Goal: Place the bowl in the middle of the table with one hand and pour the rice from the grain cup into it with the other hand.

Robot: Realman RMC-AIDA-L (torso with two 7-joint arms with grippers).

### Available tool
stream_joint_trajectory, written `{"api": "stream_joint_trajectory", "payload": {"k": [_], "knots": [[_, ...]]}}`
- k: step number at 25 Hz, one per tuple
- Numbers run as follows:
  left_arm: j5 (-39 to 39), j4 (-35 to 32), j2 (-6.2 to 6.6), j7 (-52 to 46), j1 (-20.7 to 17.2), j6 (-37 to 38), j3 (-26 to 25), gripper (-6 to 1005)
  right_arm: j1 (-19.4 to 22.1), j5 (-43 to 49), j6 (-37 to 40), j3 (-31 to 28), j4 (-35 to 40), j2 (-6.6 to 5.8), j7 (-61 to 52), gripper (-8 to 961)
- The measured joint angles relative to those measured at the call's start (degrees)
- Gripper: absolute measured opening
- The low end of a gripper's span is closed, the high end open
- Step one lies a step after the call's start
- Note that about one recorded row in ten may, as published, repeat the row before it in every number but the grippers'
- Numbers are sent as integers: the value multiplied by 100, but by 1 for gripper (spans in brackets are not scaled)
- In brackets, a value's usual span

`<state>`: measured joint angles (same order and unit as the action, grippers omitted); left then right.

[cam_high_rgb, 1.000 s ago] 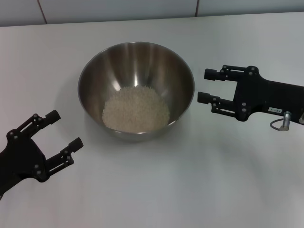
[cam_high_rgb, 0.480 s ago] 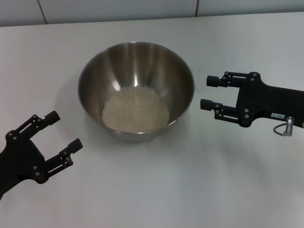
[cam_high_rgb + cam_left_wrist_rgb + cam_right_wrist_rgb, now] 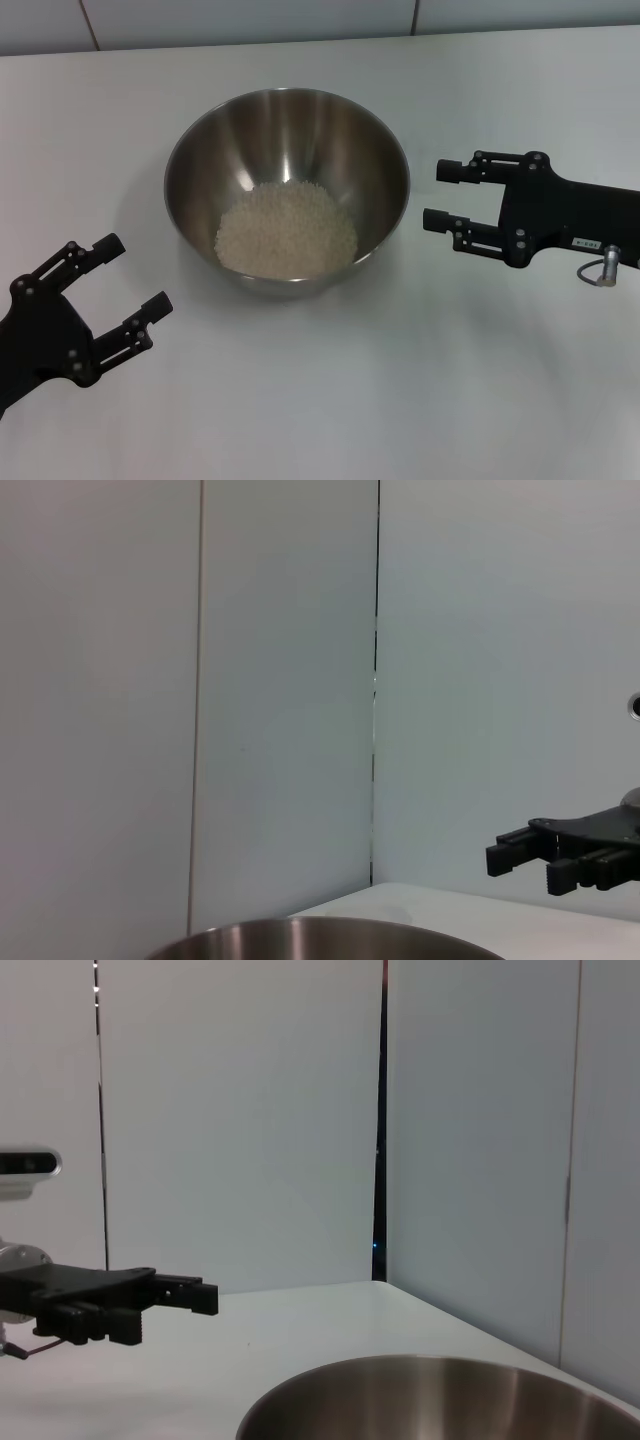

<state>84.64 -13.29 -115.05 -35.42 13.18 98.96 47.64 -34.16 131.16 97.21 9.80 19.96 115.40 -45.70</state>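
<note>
The steel bowl (image 3: 287,130) stands on the white table (image 3: 400,390) near its middle. A pale heap of rice (image 3: 287,232) lies in its bottom. My left gripper (image 3: 137,272) is open and empty, to the near left of the bowl and apart from it. My right gripper (image 3: 438,194) is open and empty, just right of the bowl's rim, not touching it. The grain cup is out of view. The left wrist view shows the bowl's rim (image 3: 320,938) and the right gripper (image 3: 522,864) beyond. The right wrist view shows the rim (image 3: 440,1385) and the left gripper (image 3: 170,1306).
A tiled wall edge (image 3: 300,20) runs along the table's far side. A small metal connector with a cable loop (image 3: 603,264) hangs on the right arm. Bare tabletop lies in front of the bowl.
My right gripper has drawn back a little to the right, away from the bowl's rim. The left gripper, bowl and rice have hardly moved.
</note>
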Motion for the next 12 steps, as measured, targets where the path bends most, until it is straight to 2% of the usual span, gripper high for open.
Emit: {"api": "stream_joint_trajectory", "payload": {"k": [12], "knots": [[0, -6, 0, 0, 0, 13, 0, 808, 21, 72, -125, 72, 55, 7, 0, 571]]}}
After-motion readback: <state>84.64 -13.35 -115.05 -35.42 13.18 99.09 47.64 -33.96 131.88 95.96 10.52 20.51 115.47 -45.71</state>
